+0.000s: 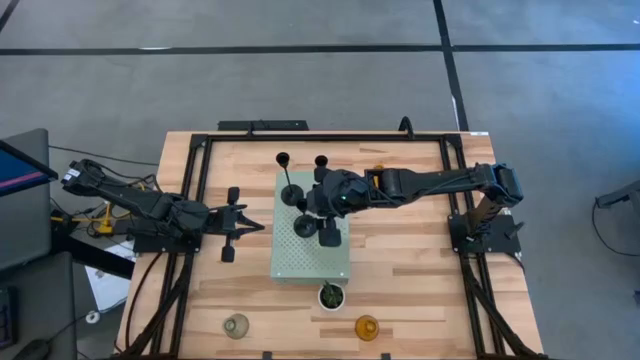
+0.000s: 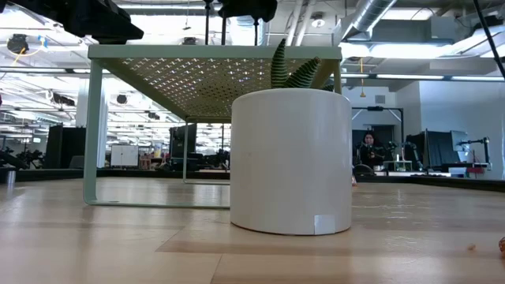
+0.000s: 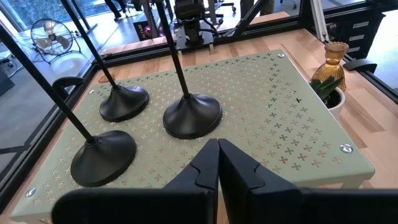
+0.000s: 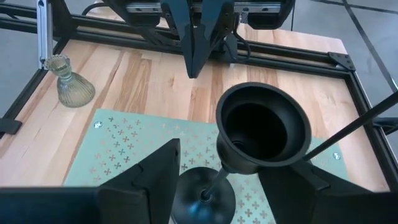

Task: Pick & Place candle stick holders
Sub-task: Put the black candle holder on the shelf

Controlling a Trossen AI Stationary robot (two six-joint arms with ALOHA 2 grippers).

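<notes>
Three black holders (image 3: 186,115) on board (image 3: 292,124), right jaws parted around one (image 4: 261,130), left jaws clenched empty, low view shows their stems.

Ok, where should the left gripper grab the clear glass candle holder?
Probably at the narrow neck, coming level from the side: the clear glass holder stands upright, and its flared rim above and wide base below should stop the grip slipping.

Matt black holders (image 3: 191,115) on a pale green perforated metal board (image 3: 298,134); ribbed clear-grey glass holder (image 4: 69,84) on a smooth light wood table (image 4: 149,74)
</notes>
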